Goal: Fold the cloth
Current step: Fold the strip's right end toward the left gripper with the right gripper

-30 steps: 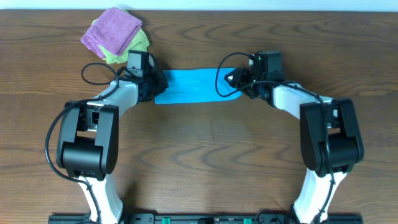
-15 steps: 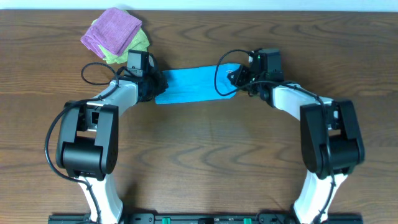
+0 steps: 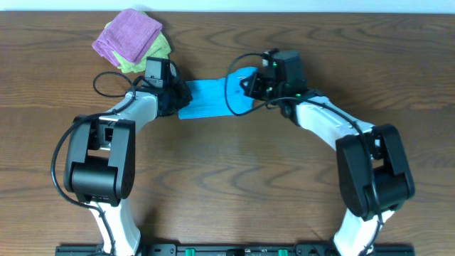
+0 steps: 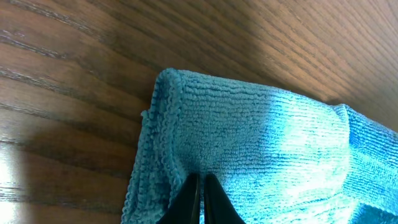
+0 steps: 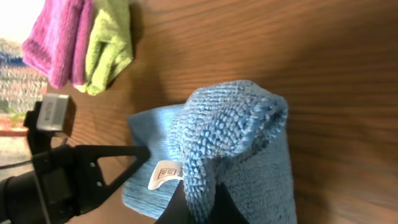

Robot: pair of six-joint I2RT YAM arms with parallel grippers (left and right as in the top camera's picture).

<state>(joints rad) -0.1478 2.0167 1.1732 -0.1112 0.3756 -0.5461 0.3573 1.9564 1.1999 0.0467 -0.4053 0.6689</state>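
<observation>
Two pinches on fuzzy blue cloth [image 3: 207, 96]: left gripper [image 4: 200, 198] at flat end & right gripper [image 5: 196, 200] at bunched end, tips hidden.

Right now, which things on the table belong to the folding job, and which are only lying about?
Job in hand:
bright sky-blue terry cloth
left tool, shut on one end of it
right tool, shut on the other end, which is lifted

Lying about:
purple folded terry cloth
yellow-green folded cloth, partly under the purple one
</observation>
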